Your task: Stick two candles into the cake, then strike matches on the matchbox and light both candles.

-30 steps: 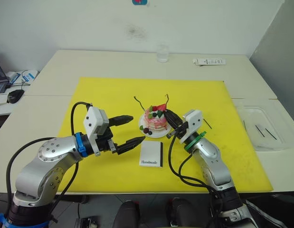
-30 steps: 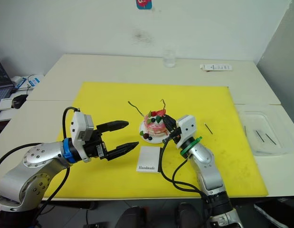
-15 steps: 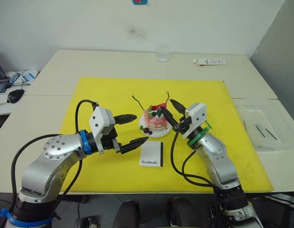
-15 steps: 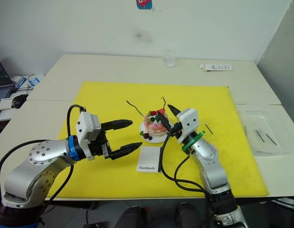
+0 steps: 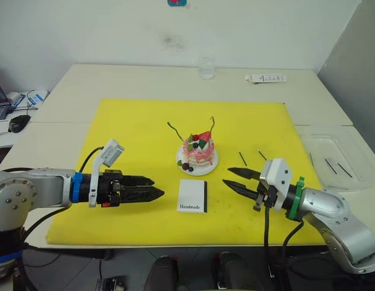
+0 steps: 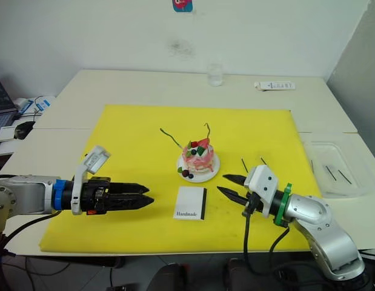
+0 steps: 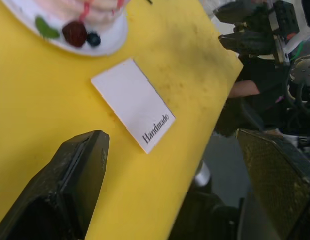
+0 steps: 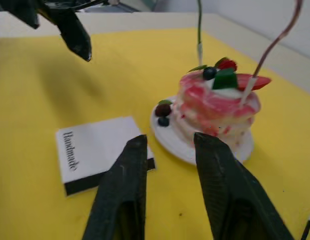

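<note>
Yellow matting (image 5: 132, 130) carries the cake (image 5: 198, 151) at centre with both candles (image 5: 175, 131) standing in it, so the empty, parted right gripper (image 5: 238, 180) should pinch a match (image 5: 242, 159) lying at its 12 o'clock, while the parted left gripper (image 5: 149, 188) hovers left of the matchbox (image 5: 193, 196) at the cake's 6 o'clock

A bright yellow mat (image 5: 132, 130) covers the pale cream table (image 5: 102, 79). At its middle sits the cake (image 5: 198, 153), pink with darker pink streaks down its side, topped by a red strawberry slice, a green leaf and dark berries, on a small white plate (image 5: 206, 169). Behind the cake rise the two candles: a greenish one (image 8: 199, 22) and a pinkish-brown one (image 8: 282, 32), each with a white lower end. Just in front of the cake lies the white matchbox (image 5: 192, 197), a black strip along one edge and "Handmade" in black lettering. Dark matches (image 5: 242, 159) lie on the yellow beside the cake. The left gripper (image 5: 152, 188) and right gripper (image 5: 231, 177) have black fingers.
</note>
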Available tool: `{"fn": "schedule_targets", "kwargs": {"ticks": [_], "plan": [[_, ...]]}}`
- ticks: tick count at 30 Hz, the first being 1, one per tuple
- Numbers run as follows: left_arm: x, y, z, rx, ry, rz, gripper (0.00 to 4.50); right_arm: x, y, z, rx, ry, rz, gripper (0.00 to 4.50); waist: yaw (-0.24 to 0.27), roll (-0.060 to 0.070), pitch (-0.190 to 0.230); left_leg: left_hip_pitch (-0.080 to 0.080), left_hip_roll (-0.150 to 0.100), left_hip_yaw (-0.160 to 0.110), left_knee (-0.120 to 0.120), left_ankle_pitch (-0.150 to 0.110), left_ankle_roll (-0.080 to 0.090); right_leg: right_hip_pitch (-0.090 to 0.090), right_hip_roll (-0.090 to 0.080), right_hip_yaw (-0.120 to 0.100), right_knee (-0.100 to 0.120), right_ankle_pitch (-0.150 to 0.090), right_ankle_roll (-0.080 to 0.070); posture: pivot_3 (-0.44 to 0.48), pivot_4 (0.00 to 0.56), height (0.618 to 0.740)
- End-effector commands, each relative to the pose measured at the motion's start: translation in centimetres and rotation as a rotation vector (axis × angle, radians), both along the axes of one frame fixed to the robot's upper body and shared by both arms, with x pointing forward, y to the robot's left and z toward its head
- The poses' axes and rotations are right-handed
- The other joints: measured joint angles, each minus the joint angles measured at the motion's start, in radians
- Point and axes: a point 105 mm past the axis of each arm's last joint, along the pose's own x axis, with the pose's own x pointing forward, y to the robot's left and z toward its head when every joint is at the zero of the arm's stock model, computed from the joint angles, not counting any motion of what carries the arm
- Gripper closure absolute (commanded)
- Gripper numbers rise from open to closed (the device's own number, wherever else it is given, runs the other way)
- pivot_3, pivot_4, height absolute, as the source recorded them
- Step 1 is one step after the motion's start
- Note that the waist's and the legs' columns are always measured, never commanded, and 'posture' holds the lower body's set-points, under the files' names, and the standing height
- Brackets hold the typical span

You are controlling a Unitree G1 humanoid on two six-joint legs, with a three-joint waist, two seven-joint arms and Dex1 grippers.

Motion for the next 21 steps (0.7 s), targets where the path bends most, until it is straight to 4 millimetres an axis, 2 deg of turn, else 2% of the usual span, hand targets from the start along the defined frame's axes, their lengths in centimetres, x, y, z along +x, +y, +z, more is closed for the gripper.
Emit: {"fn": "schedule_targets", "kwargs": {"ticks": [1, 4, 11, 21], "plan": [[0.2, -1.0, -1.0, -0.018, 0.095, -0.022, 0.00, -0.1, -0.1, -1.3, -0.163, 0.019, 0.048, 4.40, 0.000, 0.000, 0.000, 0.000, 0.000, 0.000, 0.000, 0.000, 0.000, 0.000, 0.000, 0.000, 0.000, 0.000, 0.000, 0.000, 0.150, 0.740], [1.0, -1.8, -2.2, 0.000, 0.117, -0.021, 0.00, 0.4, 0.0, -2.4, -0.241, 0.048, 0.043, 4.46, 0.000, -0.001, 0.000, -0.001, -0.001, 0.001, 0.000, 0.000, 0.000, 0.000, 0.000, 0.001, 0.000, 0.000, 0.000, 0.000, 0.150, 0.740], [2.6, -3.3, -3.8, -0.014, 0.151, 0.013, 0.00, 1.3, 1.3, -3.1, -0.265, 0.070, 0.030, 4.46, 0.001, -0.001, 0.000, -0.002, 0.000, 0.000, 0.000, 0.000, 0.000, -0.001, 0.000, 0.000, -0.001, 0.000, 0.000, 0.000, 0.150, 0.740], [2.9, -4.9, -5.8, -0.032, 0.194, 0.008, 0.00, 3.3, 2.7, -4.3, -0.304, 0.089, 0.009, 4.46, 0.006, -0.001, -0.001, -0.002, -0.002, 0.000, 0.001, 0.000, 0.000, 0.000, -0.001, 0.001, 0.000, 0.000, 0.000, 0.000, 0.150, 0.740]]}}
